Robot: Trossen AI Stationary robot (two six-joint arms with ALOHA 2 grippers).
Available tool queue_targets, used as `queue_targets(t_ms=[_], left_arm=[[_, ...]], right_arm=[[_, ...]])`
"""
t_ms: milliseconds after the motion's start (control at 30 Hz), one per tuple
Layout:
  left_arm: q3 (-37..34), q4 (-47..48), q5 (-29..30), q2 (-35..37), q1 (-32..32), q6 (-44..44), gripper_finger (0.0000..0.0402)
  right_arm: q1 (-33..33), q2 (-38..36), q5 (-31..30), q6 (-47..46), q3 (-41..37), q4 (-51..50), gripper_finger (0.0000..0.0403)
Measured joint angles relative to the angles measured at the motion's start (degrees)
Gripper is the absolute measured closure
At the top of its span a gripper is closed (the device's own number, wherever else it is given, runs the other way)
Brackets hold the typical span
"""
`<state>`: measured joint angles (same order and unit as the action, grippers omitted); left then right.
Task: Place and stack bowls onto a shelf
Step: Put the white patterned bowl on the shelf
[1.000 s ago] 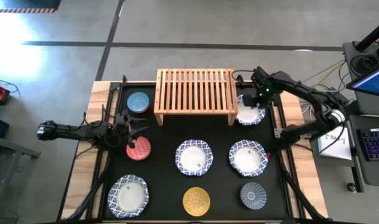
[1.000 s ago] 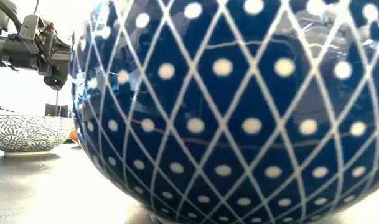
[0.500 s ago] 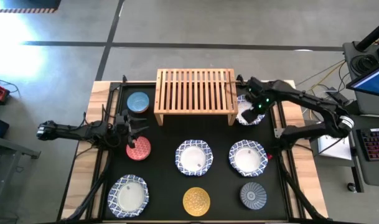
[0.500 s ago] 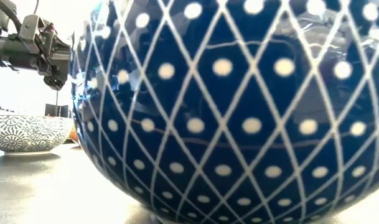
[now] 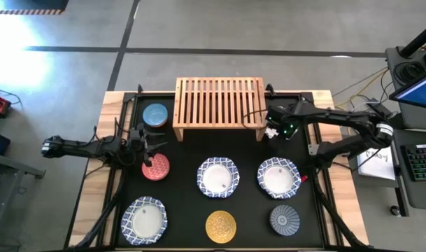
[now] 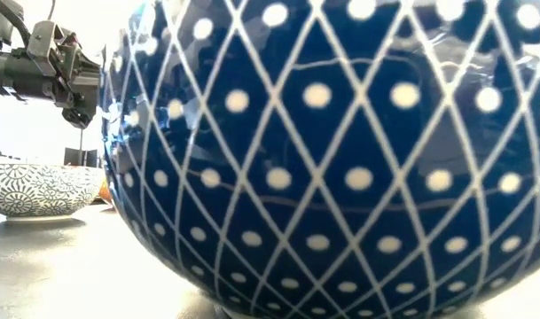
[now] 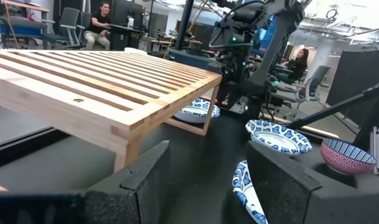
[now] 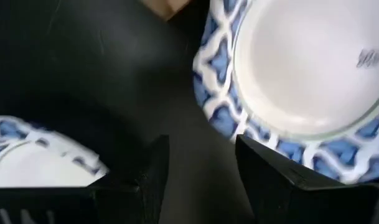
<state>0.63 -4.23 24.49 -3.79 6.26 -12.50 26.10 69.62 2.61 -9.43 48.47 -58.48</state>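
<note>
The light-wood shelf (image 5: pixel 219 105) stands at the table's far middle, with no bowl on it. My right gripper (image 5: pixel 272 130) is open beside the shelf's right end, over a white blue-rimmed bowl (image 8: pixel 301 68) that the arm mostly hides in the high view. Its fingers stand just off that bowl's rim and touch nothing. My left gripper (image 5: pixel 148 144) is open and empty between the blue bowl (image 5: pixel 155 115) and the red bowl (image 5: pixel 155 166). Three more white bowls (image 5: pixel 217 177), (image 5: pixel 278 177), (image 5: pixel 144 219), a yellow bowl (image 5: pixel 220 226) and a grey bowl (image 5: pixel 285 220) rest on the black mat.
In the low view a bowl's dark blue dotted wall (image 6: pixel 340 151) fills most of the picture. The left wrist view looks across the shelf's slats (image 7: pixel 102 81) toward the right arm (image 7: pixel 251 37). People sit in the room beyond. A keyboard and papers lie off the table's right edge (image 5: pixel 415 161).
My right gripper has gone toward the table's near and left edges and down, from over the far right corner to the near rim of the white bowl beside the shelf. The bowls have stayed in place.
</note>
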Motion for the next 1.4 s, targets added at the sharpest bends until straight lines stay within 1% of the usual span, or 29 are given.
queue_targets(t_ms=[67, 200, 500, 567, 800, 867, 1000, 1167, 1233, 1300, 1400], left_arm=[[0.02, 0.0, -0.01, 0.01, 0.01, -0.01, 0.0208], [0.02, 0.0, 0.0, 0.0, 0.0, -0.01, 0.0208], [0.01, 0.01, -0.02, 0.0, 0.01, 0.0, 0.0208], [0.02, 0.0, 0.0, 0.0, 0.02, -0.01, 0.0208], [0.01, 0.0, 0.0, 0.0, 0.01, -0.01, 0.0208], [0.02, 0.0, -0.02, 0.0, 0.02, -0.01, 0.0208], [0.02, 0.0, 0.0, 0.0, 0.0, -0.01, 0.0208], [0.01, 0.01, 0.0, 0.0, 0.02, -0.01, 0.0208], [0.0, 0.0, -0.02, 0.0, 0.0, -0.01, 0.0208], [0.02, 0.0, 0.0, 0.0, 0.0, -0.01, 0.0208], [0.01, 0.0, -0.01, 0.0, 0.01, 0.0, 0.0208]], right_arm=[[-0.75, 1.04, -1.17, 0.74, 0.04, 1.56, 0.0229], [-1.0, 3.23, -1.25, 1.55, 0.22, 3.41, 0.0229], [-1.0, 5.25, -0.62, 0.01, 0.13, 3.57, 0.0229], [-0.98, 4.98, 0.61, -0.42, 0.11, 3.58, 0.0229], [-0.98, 2.34, 2.13, -2.49, 0.0, 3.55, 0.0229], [-0.98, 1.21, 0.95, -3.01, -0.1, 3.36, 0.0229], [-0.96, -1.06, -2.92, -8.44, -0.23, 2.66, 0.023], [-0.98, -2.7, -3.71, -9.99, -0.22, 0.35, 0.0245], [-0.97, -2.83, -2.83, -10.32, -0.2, -0.34, 0.0251], [-0.96, -2.51, -0.7, -10.2, -0.4, -0.28, 0.025], [-0.98, -1.28, 2.26, -10.1, -1.6, -0.45, 0.0234]])
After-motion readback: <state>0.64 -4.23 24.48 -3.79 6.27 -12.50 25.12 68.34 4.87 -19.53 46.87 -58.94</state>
